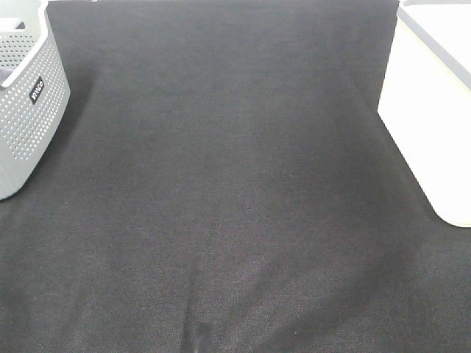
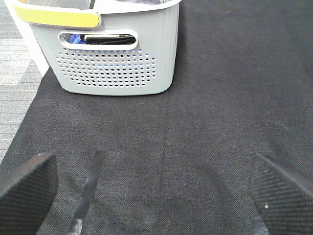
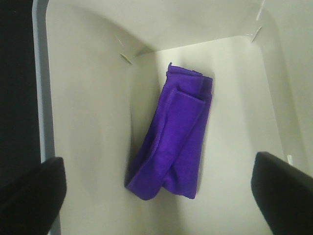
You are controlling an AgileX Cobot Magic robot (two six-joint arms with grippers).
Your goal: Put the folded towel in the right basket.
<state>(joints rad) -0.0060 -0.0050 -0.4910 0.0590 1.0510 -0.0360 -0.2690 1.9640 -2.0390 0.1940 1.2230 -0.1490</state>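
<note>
In the right wrist view a folded purple towel point(image 3: 173, 139) lies on the floor of the white right basket point(image 3: 88, 122). My right gripper point(image 3: 156, 196) hangs above the basket with its jaws wide apart and nothing between them. The same basket shows at the right edge of the exterior high view point(image 1: 427, 110); the towel is hidden there. My left gripper point(image 2: 156, 191) is open and empty, well above the black cloth, facing the grey basket point(image 2: 112, 54). Neither gripper shows in the exterior high view.
A grey perforated basket point(image 1: 26, 103) stands at the far left of the black cloth point(image 1: 221, 206); it holds some dark and blue items point(image 2: 105, 38). A yellow-topped rim point(image 2: 56, 17) lies across its top. The cloth's left edge meets grey floor point(image 2: 17, 83).
</note>
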